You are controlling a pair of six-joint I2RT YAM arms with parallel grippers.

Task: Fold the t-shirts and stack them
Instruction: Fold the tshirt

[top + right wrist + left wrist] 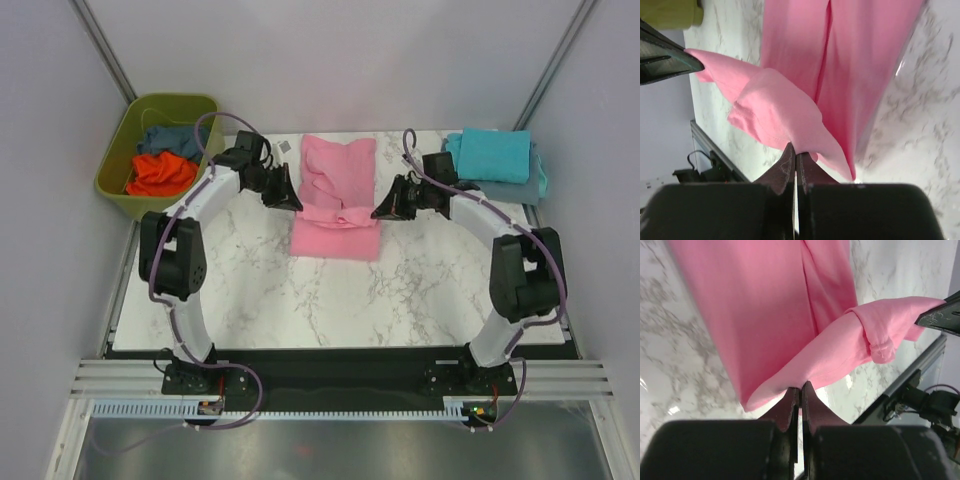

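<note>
Two pinch grips on one garment. Nearest, the bare marble table [300, 300] runs up to the hem of the light pink t-shirt [338, 195], spread at mid-table. On either side, the left gripper [292, 198] and the right gripper [383, 208] each have jaws closed thin on a lifted side edge, with cloth bunched between them. Judged risks: a shallow bite may slip free, unequal travel would skew the fold, and dragging could crumple the layer beneath. Farther off, a folded turquoise t-shirt [490, 155] marks the stack at right. At far left, an olive tub [112, 178] holds an orange t-shirt [160, 176] and a slate blue t-shirt [170, 138].
</note>
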